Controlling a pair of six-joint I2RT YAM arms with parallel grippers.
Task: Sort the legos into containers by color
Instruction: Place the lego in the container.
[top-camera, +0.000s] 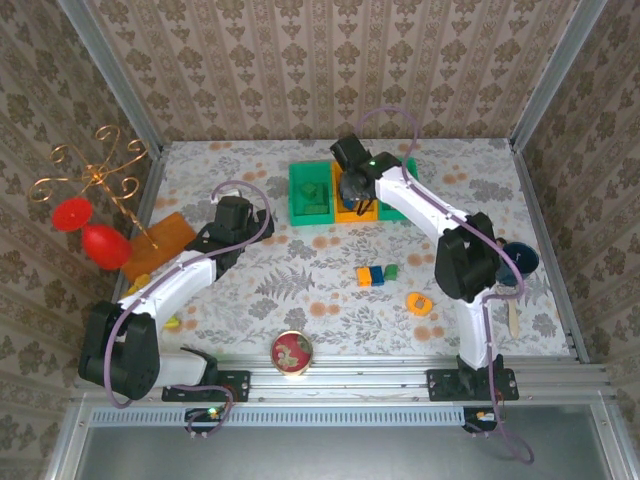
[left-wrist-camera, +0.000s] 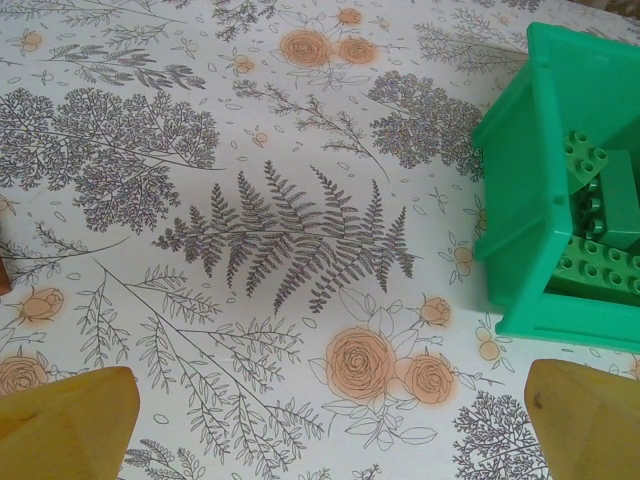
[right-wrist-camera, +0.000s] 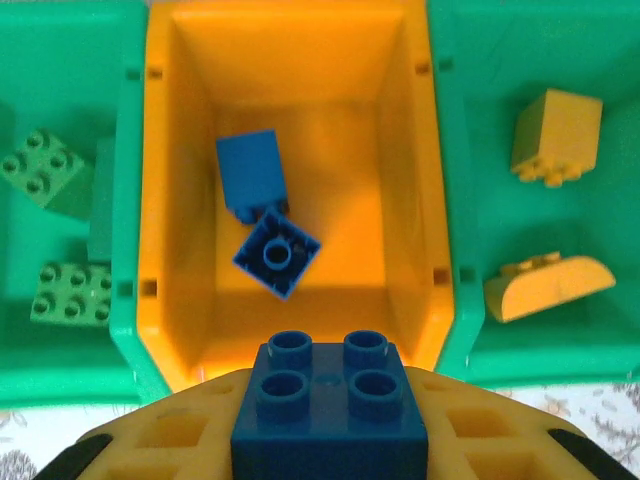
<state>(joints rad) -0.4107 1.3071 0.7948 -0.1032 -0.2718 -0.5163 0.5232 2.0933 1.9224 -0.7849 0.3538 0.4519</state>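
The three containers stand in a row at the far edge of the table (top-camera: 300, 250), about midway along it: a left green bin (top-camera: 311, 195), an orange bin (right-wrist-camera: 180, 120) and a right green bin (right-wrist-camera: 470, 120), walls touching. The right gripper (top-camera: 352, 187) hangs over the orange bin's near rim, clamped narrow on a dark blue brick (right-wrist-camera: 330, 400) with its studs up. The left gripper (left-wrist-camera: 328, 425) hovers spread wide and holding nothing, over bare cloth just off the left green bin's near-left corner.

Open cloth lies across the table's middle between the two arms. Right of centre, three loose bricks, orange (top-camera: 363, 276), blue (top-camera: 376, 275) and green (top-camera: 391, 271), lie in a line, well apart from the bins. A round tin (top-camera: 292, 353) sits at the near edge. A small yellow piece (top-camera: 172, 321), perhaps a brick, lies beside the left arm.

From above, the right arm covers much of the right green bin. The right wrist view looks straight into all three. Two blue bricks (right-wrist-camera: 250, 175) lie in the orange bin, green bricks (right-wrist-camera: 45, 170) in the left one, and two yellow bricks (right-wrist-camera: 555, 135) in the right.
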